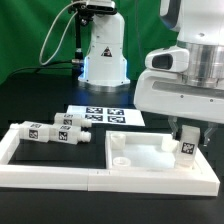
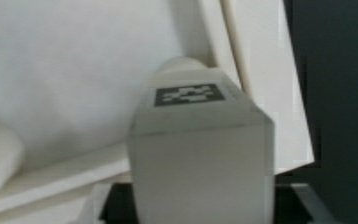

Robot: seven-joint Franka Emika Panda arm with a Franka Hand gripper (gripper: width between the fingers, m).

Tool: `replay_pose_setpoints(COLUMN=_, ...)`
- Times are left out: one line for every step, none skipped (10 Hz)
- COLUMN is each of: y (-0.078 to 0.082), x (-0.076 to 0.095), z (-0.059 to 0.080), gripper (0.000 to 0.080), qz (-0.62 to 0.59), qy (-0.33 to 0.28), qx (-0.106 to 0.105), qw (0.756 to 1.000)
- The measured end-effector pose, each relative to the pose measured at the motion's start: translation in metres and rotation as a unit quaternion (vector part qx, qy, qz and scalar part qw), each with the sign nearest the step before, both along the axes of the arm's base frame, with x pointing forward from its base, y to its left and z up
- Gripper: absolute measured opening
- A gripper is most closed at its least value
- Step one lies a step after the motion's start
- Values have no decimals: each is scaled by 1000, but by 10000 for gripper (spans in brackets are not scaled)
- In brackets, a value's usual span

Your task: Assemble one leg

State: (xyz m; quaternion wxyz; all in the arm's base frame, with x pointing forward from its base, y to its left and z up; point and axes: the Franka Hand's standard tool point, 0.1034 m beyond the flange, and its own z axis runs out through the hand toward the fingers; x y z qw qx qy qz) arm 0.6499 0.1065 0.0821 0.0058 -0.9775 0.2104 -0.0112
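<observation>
My gripper [image 1: 188,133] is shut on a white leg [image 1: 187,146] with a black-and-white tag on its side. I hold it upright over the right side of the large flat white panel [image 1: 140,155]. In the wrist view the leg [image 2: 199,140] fills the middle, its tagged end pointing down at the panel's raised rim [image 2: 265,80]. The gripper's fingers sit grey on either side of the leg. Several more legs [image 1: 55,132] lie in a cluster at the exterior view's left.
A white frame [image 1: 60,172] borders the work area along the front and the exterior view's left. The marker board [image 1: 105,116] lies behind the panel. The arm's base [image 1: 103,50] stands at the back.
</observation>
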Motion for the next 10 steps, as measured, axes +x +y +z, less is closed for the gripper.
replay_pose_setpoints(y=0, x=0, z=-1, gripper=286, qz=-36, qy=-5, qx=-1, qw=999)
replay_pose_setpoints(y=-1, x=0, z=-1, gripper=286, qz=-73, qy=-16, qx=-1, qw=997)
replay_pose_setpoints(y=-3, x=-1, z=-1, gripper=286, qz=-147, qy=-21, qx=-1, qw=989)
replay_pose_setpoints(y=-4, x=-3, z=-1, gripper=286, qz=-211, qy=-22, qx=-4, qw=977)
replay_pose_setpoints(y=-5, x=-4, z=-1, gripper=286, qz=-294, qy=-22, qx=1, qw=956)
replay_pose_setpoints(y=-5, x=-4, z=-1, gripper=287, qz=-392, qy=-21, qx=9, qw=920)
replay_pose_setpoints(y=-6, x=-4, z=-1, gripper=287, qz=-460, qy=-16, qx=22, qw=887)
replay_pose_setpoints(y=-7, x=-6, z=-2, gripper=287, qz=-530, qy=-6, qx=40, qw=847)
replay_pose_setpoints(y=-5, x=-8, z=-2, gripper=287, qz=-593, qy=2, qx=54, qw=803)
replay_pose_setpoints(y=-3, x=-9, z=-2, gripper=287, qz=-607, qy=4, qx=53, qw=793)
